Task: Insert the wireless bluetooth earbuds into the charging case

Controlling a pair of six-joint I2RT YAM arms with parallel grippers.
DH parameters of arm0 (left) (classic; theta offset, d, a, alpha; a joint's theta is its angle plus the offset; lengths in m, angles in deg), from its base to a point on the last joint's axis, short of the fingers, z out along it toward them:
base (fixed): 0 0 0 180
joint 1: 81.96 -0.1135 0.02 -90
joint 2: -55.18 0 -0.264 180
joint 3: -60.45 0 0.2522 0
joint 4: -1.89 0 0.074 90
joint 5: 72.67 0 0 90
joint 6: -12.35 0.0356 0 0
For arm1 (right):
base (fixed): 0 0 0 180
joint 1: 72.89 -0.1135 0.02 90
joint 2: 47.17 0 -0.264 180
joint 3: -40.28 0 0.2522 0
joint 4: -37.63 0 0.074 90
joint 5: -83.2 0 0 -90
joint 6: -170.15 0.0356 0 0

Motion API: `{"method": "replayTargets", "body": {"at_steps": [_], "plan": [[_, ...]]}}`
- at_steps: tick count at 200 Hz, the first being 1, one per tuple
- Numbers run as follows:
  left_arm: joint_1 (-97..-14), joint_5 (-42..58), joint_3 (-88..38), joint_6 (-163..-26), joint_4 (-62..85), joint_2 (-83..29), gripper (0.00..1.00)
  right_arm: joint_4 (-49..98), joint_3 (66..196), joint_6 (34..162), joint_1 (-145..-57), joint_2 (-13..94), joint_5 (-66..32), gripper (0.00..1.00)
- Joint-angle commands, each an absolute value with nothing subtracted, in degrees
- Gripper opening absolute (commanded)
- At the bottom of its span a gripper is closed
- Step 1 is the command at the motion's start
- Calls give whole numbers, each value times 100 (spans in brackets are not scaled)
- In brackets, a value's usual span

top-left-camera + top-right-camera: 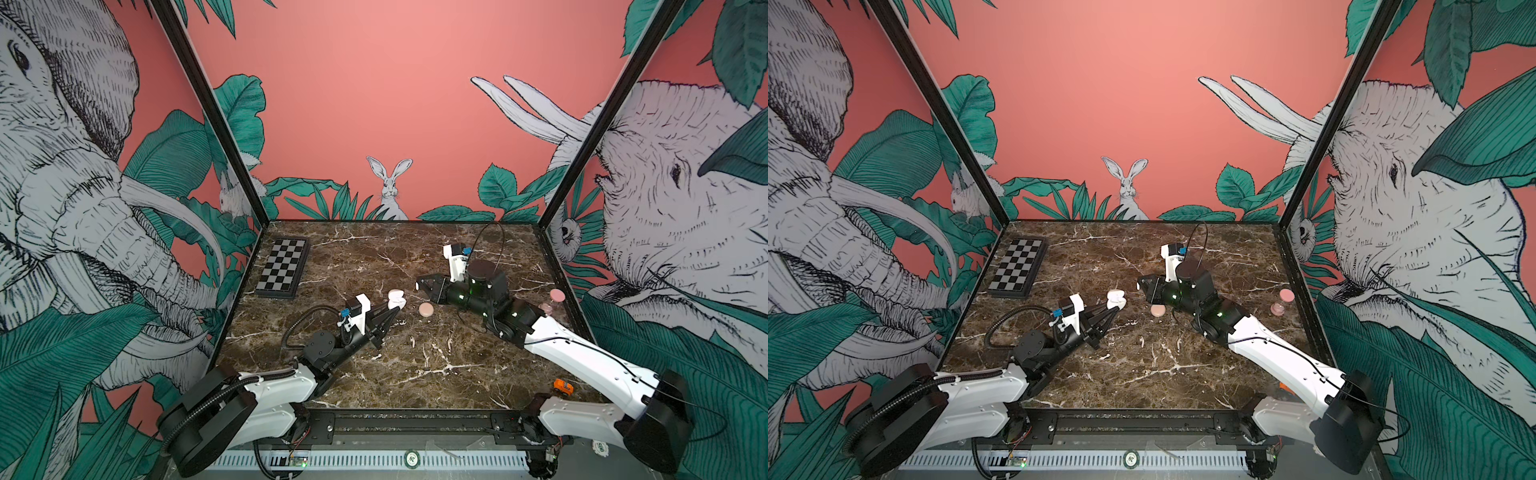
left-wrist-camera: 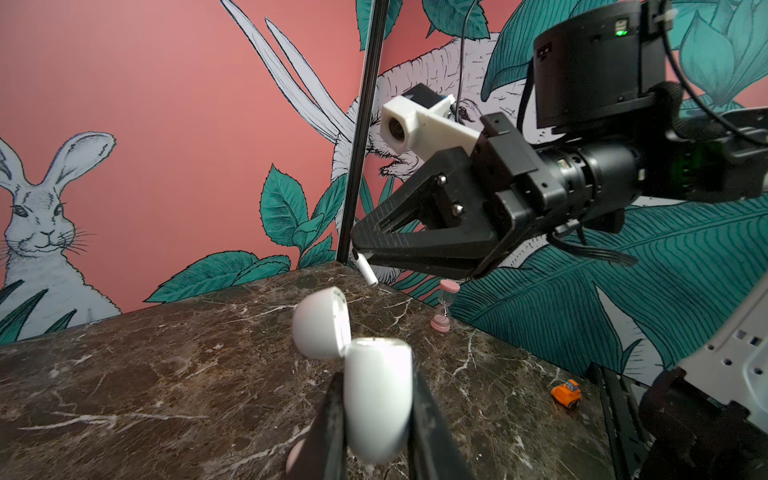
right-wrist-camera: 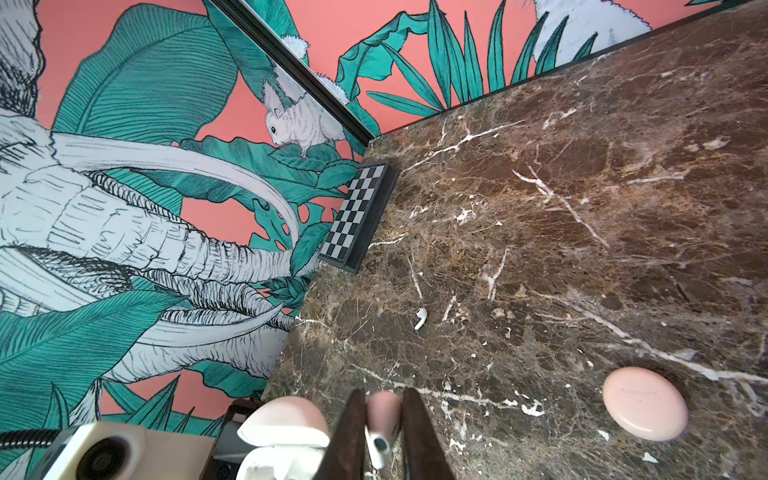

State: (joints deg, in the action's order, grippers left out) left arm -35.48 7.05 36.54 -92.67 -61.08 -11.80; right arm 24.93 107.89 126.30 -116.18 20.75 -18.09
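Note:
The white charging case [image 2: 378, 399] has its lid [image 2: 320, 328] flipped open. My left gripper [image 2: 376, 419] is shut on its body and holds it above the marble; the top right view shows the case [image 1: 397, 298] [image 1: 1116, 298] a little left of centre. My right gripper [image 3: 382, 419] is shut on one of the earbuds [image 3: 379, 440], its stem [image 2: 368, 272] sticking out of the fingertips. In the left wrist view that gripper [image 2: 358, 254] hovers just above and beyond the open lid. Another earbud [image 3: 420, 318] lies loose on the table.
A closed pink round case [image 1: 426, 309] [image 3: 644, 409] lies on the marble table [image 1: 457, 374] just right of the white one. A pink hourglass [image 1: 555, 301] stands by the right wall. A chessboard [image 1: 282, 268] sits at the back left, and an orange toy car [image 1: 563, 387] at the front right.

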Motion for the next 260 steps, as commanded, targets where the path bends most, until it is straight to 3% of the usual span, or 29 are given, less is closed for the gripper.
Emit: {"method": "replayTargets", "body": {"at_steps": [1,260], "plan": [[-3537,673,3509,-9364,-6469,-1169,0,2791,10991,12485,-11769,1876,-1730,16],[-3537,763,3483,-9505,-6469,-1038,0,3318,10915,12453,-12455,2031,-1577,16]]}}
